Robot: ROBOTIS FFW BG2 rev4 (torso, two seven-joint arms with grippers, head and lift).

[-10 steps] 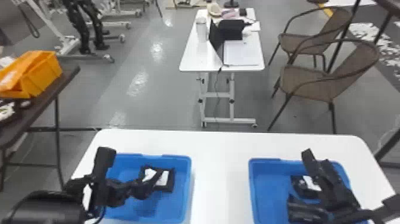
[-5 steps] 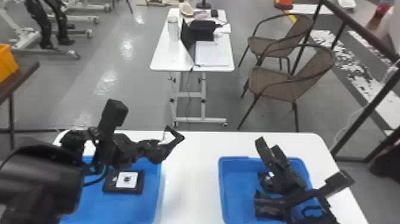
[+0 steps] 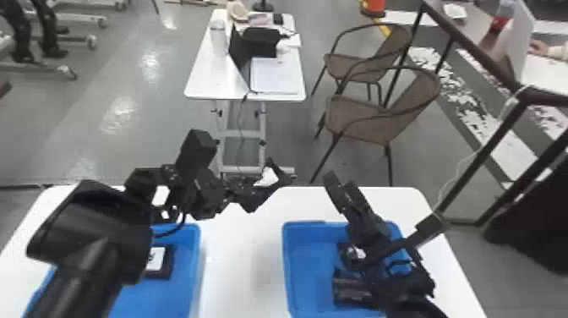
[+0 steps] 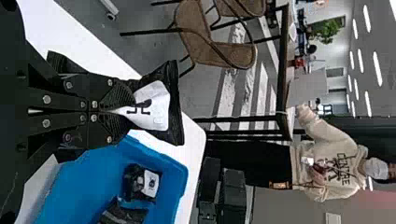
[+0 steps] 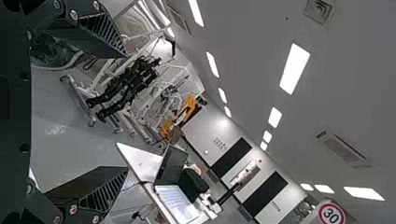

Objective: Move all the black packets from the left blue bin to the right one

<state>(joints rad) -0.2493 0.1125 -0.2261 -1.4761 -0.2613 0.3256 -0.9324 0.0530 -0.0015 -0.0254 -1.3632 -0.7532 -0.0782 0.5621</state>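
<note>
In the head view my left gripper (image 3: 247, 192) is above the table between the bins, shut on a black packet (image 3: 277, 177) with a white label. The left wrist view shows the gripper (image 4: 114, 111) pinching the packet (image 4: 175, 102) near one end. Another labelled black packet (image 3: 167, 262) lies in the left blue bin (image 3: 192, 270), partly behind the left arm. The right blue bin (image 3: 296, 262) holds black packets (image 3: 348, 287), partly covered by the right arm. My right gripper (image 3: 338, 186) is above that bin; its fingers stand wide apart in the right wrist view, the gripper (image 5: 119, 112) holding nothing.
Both bins stand on a white table (image 3: 241, 270), with a bare strip between them. Beyond it are a small white table (image 3: 198, 80) with a laptop, and brown chairs (image 3: 359, 122). The right arm spans the right bin's right part.
The left gripper has risen out of the left bin with a packet and moved right, beyond the bin's edge. The head view has turned right; the right arm still hangs above its bin.
</note>
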